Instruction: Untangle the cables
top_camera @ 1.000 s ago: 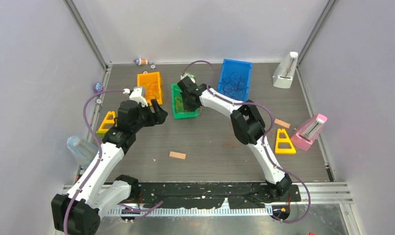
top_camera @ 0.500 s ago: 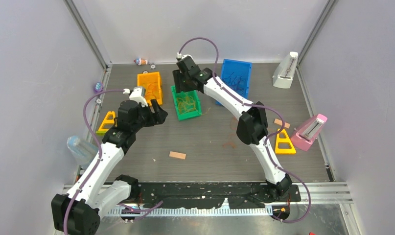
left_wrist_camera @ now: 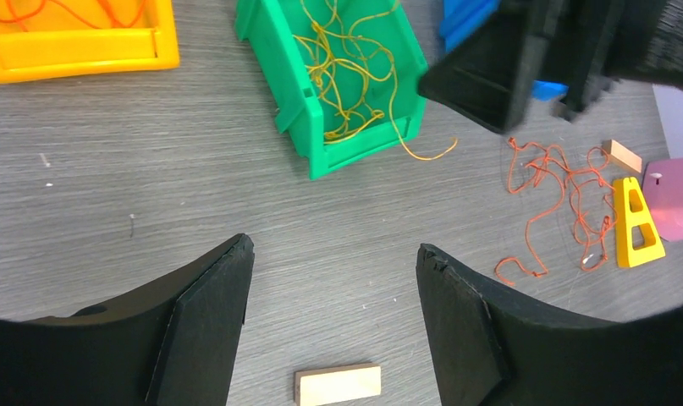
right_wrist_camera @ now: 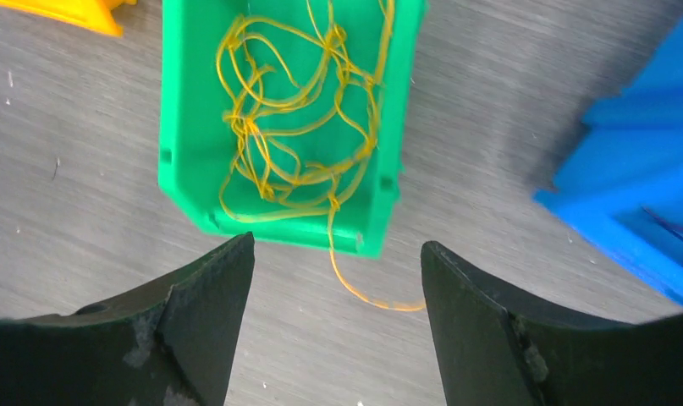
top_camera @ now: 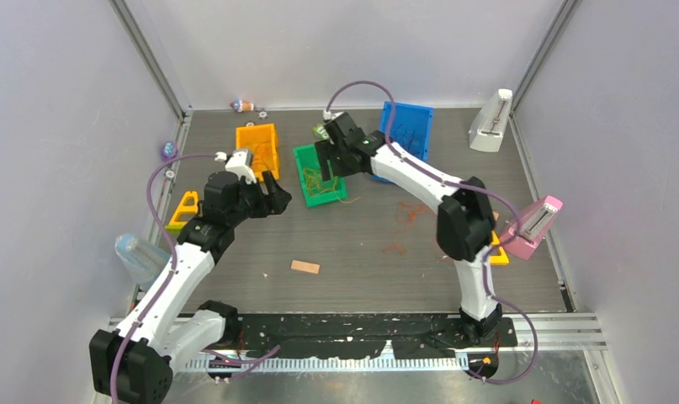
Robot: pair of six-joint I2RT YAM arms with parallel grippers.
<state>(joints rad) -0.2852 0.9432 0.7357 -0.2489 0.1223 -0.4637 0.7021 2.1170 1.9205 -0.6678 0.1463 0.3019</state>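
Observation:
Yellow cables [right_wrist_camera: 295, 110] lie tangled in the green bin [right_wrist_camera: 181, 127], and one strand trails over its front wall onto the table. My right gripper [right_wrist_camera: 338, 245] hovers open just off that wall, holding nothing; in the top view it [top_camera: 331, 160] is at the bin's right side. Orange-red cables [top_camera: 411, 215] lie loose on the table right of the bin. Dark cables [top_camera: 405, 135] sit in the blue bin [top_camera: 420, 114]. My left gripper [left_wrist_camera: 333, 249] is open and empty above bare table, left of the green bin [top_camera: 306, 189].
An orange bin [top_camera: 258, 147] holding orange strands stands left of the green one. A wooden block [left_wrist_camera: 338, 385] lies below my left gripper. Yellow triangular stands [top_camera: 185, 209] [top_camera: 491, 244], a pink metronome [top_camera: 533, 225], a white metronome [top_camera: 491, 122] and a plastic bottle [top_camera: 138, 252] ring the table.
My right gripper has opened, risen out of the green bin and swung to its right, leaving the yellow cables inside. The left arm has barely moved.

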